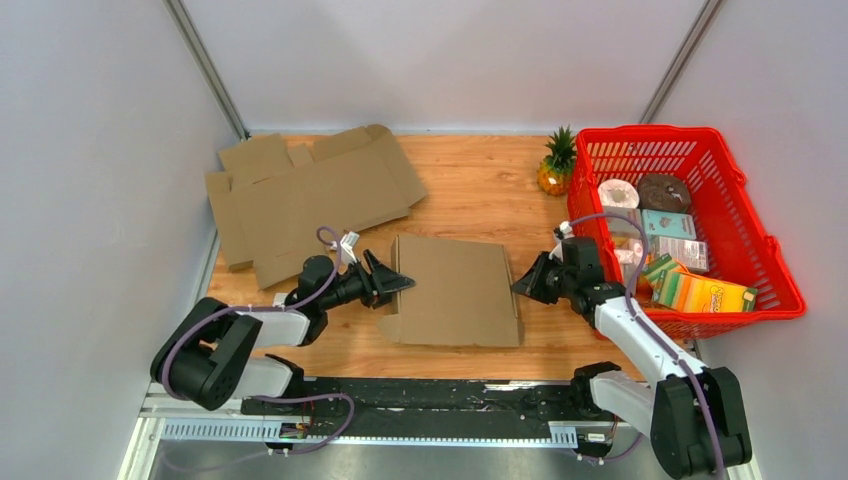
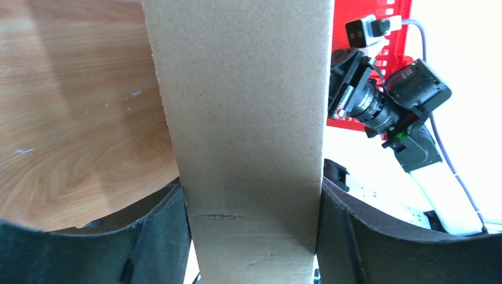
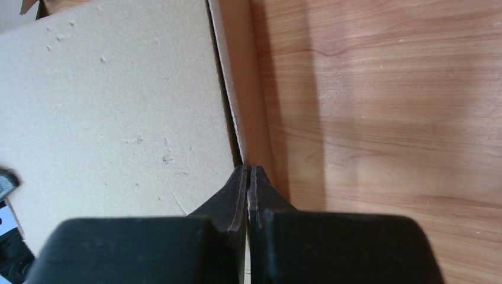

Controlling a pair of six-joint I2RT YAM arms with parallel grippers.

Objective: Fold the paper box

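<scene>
Paper box point(image 1: 455, 290) is held up off table point(image 1: 480, 190); red basket point(image 1: 640, 155) holds packaged groceries point(image 1: 700, 292)

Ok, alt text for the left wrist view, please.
A brown cardboard panel runs up the middle, filling the gap between the two black fingers of the left gripper. Wooden table shows at left; the right arm and a red basket at right.

The paper box point(image 1: 455, 290) was matt brown cardboard, faintly fibrous and flecked, with rough cut edges. The desk point(image 1: 480, 190) was smooth wood grain with a slight sheen. The basket point(image 1: 745, 190) looked like glossy red plastic; the right hand point(image 3: 248, 173) was matt black.
</scene>
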